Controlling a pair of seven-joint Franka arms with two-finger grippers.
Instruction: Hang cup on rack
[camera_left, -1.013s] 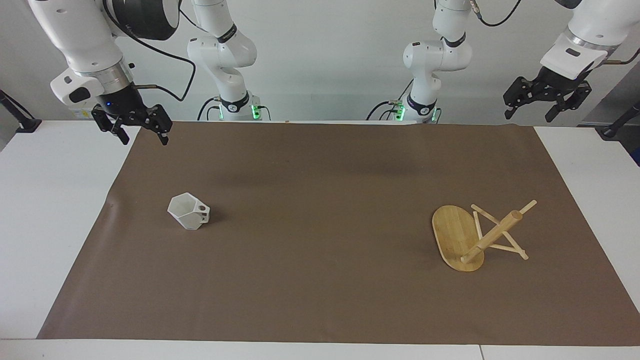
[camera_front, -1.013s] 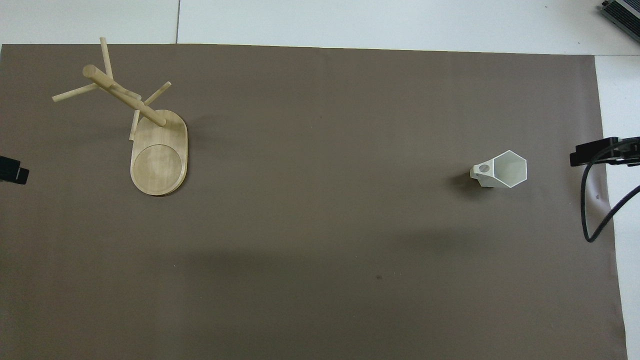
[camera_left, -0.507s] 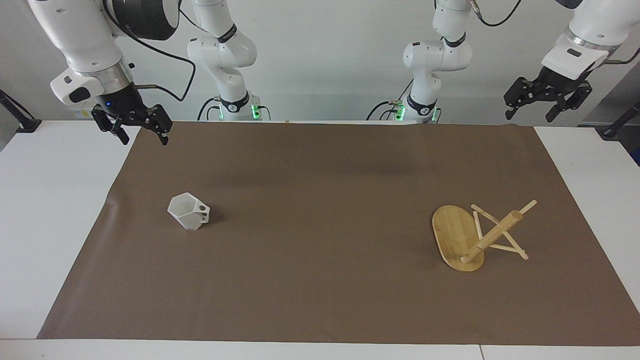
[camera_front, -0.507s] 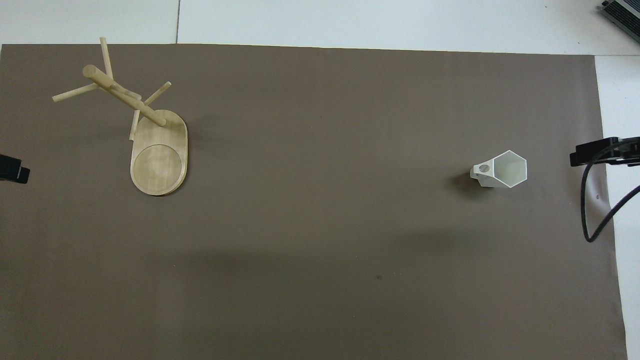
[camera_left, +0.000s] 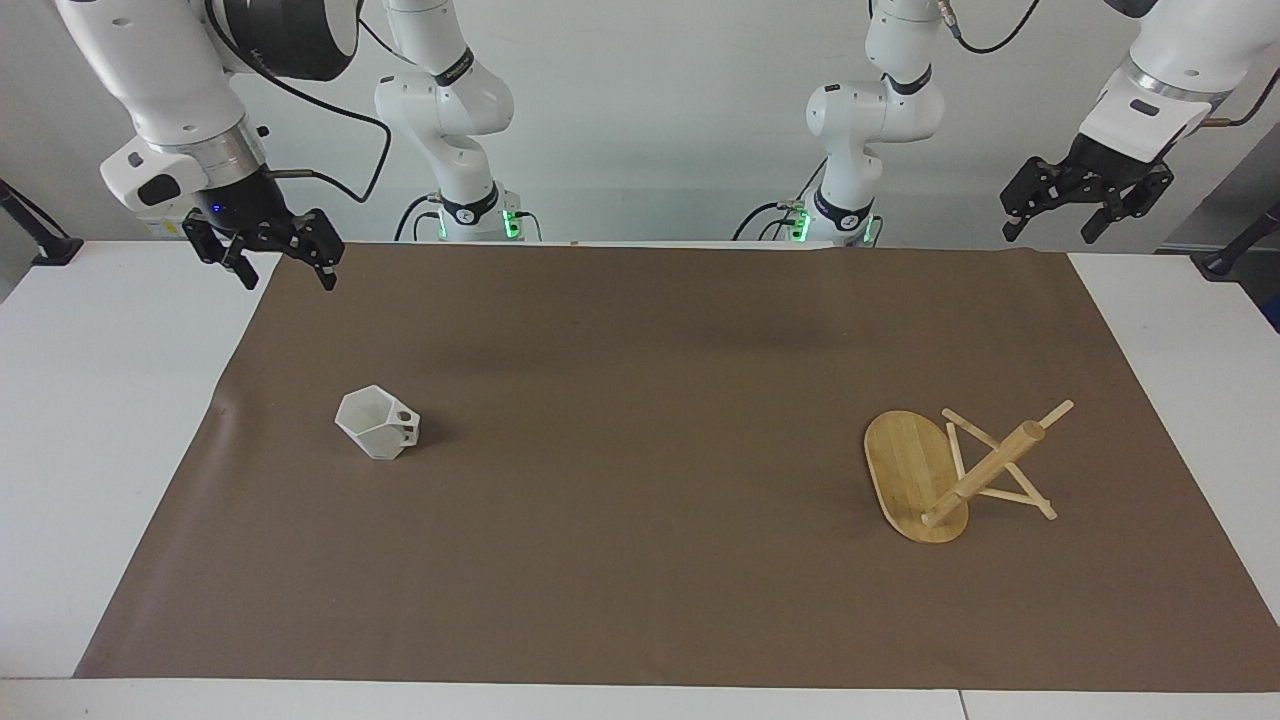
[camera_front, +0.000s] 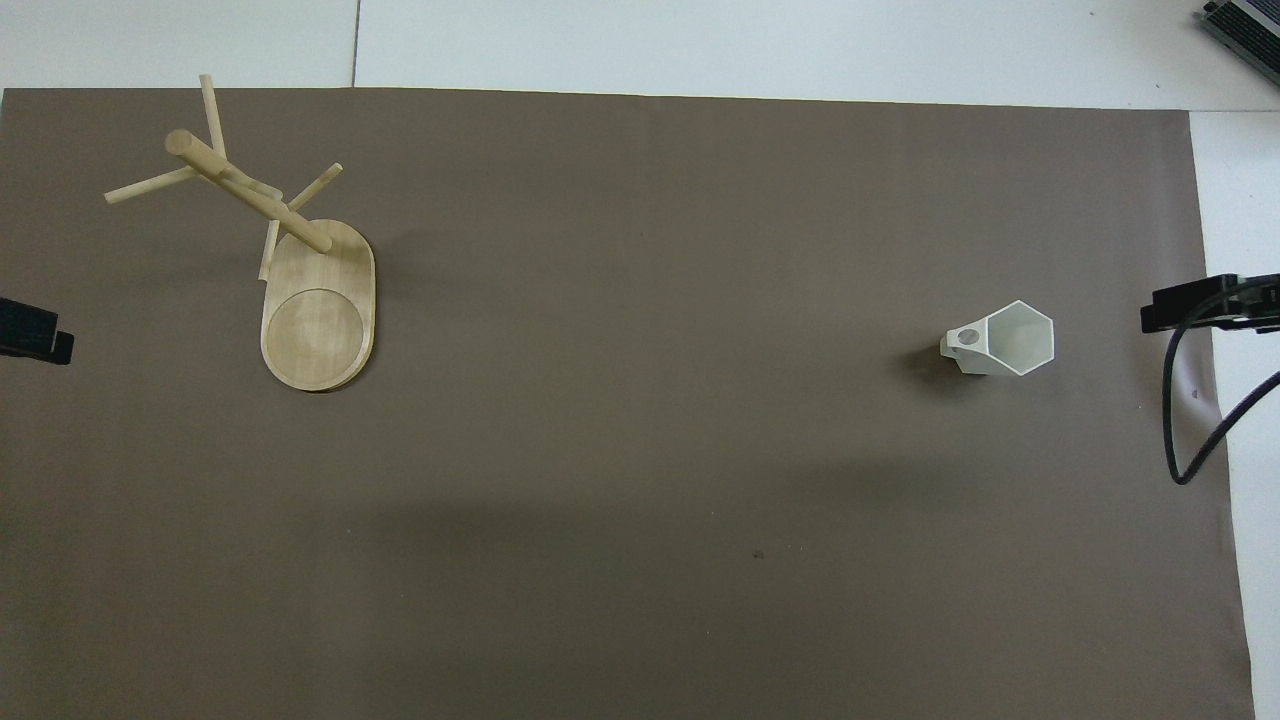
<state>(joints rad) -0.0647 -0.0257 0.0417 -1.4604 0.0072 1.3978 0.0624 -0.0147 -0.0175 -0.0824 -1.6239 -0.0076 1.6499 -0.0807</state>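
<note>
Matte brown mat (camera_left: 640, 560) carries faceted white cup (camera_left: 377, 423), upright bamboo rack (camera_left: 950, 470).

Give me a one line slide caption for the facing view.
Both open tools, left tool and right tool, hang raised at the mat's ends; cup and rack rest untouched.

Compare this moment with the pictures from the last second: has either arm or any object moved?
Only the left gripper moved: up in the air at its own end of the table, it has drifted slightly toward the table's middle, fingers open and holding nothing. The right gripper hangs where it was, open and empty. The cup and the rack have not shifted on the brown mat.
</note>
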